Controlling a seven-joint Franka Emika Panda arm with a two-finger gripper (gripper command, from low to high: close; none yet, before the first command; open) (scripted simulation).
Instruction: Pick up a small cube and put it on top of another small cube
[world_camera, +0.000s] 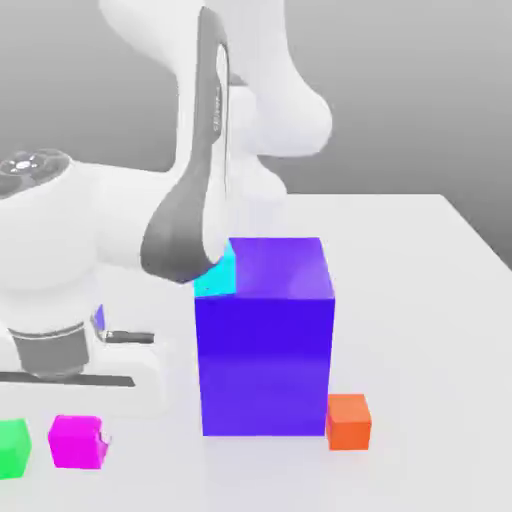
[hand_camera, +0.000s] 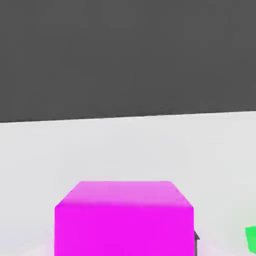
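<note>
Magenta small cube (world_camera: 76, 441) sits low at the lower left of the exterior view, with the green cube (world_camera: 13, 448) just beside it toward the left edge of the frame, a thin gap between them; the green one is cut off by the frame's border. In the hand view the magenta small cube (hand_camera: 124, 217) fills the lower middle of the picture, close under the camera, and a sliver of the green cube (hand_camera: 251, 238) shows at the lower right corner. A small dark tip of a finger (hand_camera: 196, 236) peeks out against the magenta cube's side there. The end effector (world_camera: 80, 395) hangs directly above the magenta cube in the exterior view, its white hand body spreading across the lower left; it is clenched, apparently grasping the magenta cube, though the fingertips themselves are mostly hidden by the hand and the cube.

Outward from there, the big blue-purple block (world_camera: 266, 335) stands in the middle of the exterior view, well apart from the two cubes, with bare desk (world_camera: 420, 260) between them. A cyan small cube (world_camera: 218, 272) shows at the block's upper left corner, partly covered by the arm's grey link (world_camera: 195, 200). An orange small cube (world_camera: 348, 421) rests just beside the block's lower right corner. To the right of the block the desk lies open up to its far right edge, which slants down the frame's right side.
</note>
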